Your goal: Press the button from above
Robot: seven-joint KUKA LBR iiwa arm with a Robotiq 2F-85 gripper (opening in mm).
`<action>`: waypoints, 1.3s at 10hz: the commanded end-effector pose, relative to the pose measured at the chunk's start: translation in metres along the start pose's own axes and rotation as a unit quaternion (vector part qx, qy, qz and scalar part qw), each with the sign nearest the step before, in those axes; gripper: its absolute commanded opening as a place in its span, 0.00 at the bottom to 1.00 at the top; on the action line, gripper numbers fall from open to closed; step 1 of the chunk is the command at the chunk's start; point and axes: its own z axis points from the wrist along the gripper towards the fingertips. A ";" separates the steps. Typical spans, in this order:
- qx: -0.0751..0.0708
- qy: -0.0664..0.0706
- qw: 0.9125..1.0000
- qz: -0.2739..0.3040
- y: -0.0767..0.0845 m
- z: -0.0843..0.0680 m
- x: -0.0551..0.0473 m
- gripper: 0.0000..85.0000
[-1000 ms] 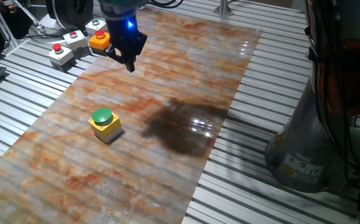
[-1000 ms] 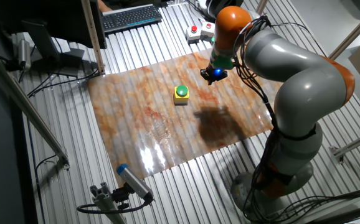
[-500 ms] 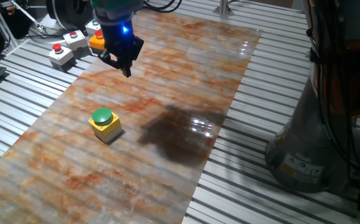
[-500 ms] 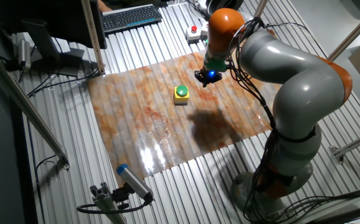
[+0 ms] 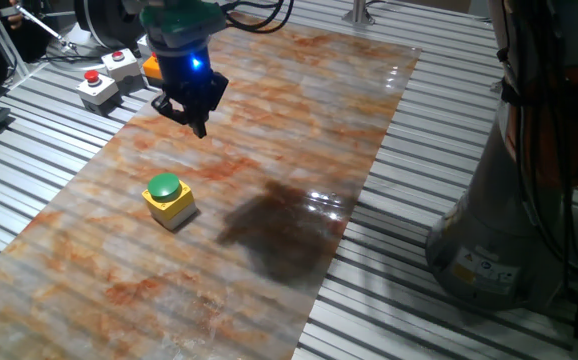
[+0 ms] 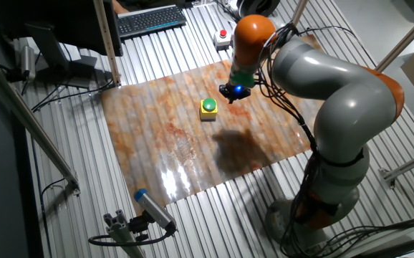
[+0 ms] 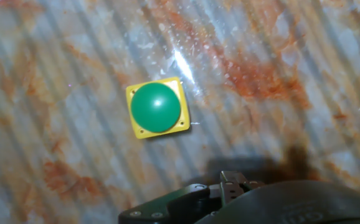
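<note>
Overhead, the gripper point(image 5: 197, 122), shut, hangs beside the button point(image 5: 164, 187), grey boxes point(image 5: 108, 77) behind.

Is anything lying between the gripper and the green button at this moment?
No. In one fixed view, only bare marbled sheet separates the gripper from the green button; the hand view likewise shows nothing around the button.

No legible text, brand, number or sign is found in any view. A pale label point(image 5: 476, 268) sits on the grey robot base point(image 5: 509, 230) in one fixed view, but its print is too small to read. The keyboard point(image 6: 150, 19) in the other fixed view shows keys with no readable characters. The button point(image 7: 156, 107) and its yellow box point(image 7: 181, 86) carry no markings.
</note>
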 end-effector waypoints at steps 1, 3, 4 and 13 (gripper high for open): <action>0.000 0.002 1.000 0.003 0.004 -0.001 0.000 0.00; 0.004 0.009 1.000 0.013 0.018 -0.005 0.002 0.00; 0.004 0.009 1.000 0.016 0.021 -0.006 0.005 0.00; -0.002 0.002 1.000 0.021 0.025 0.004 -0.004 0.00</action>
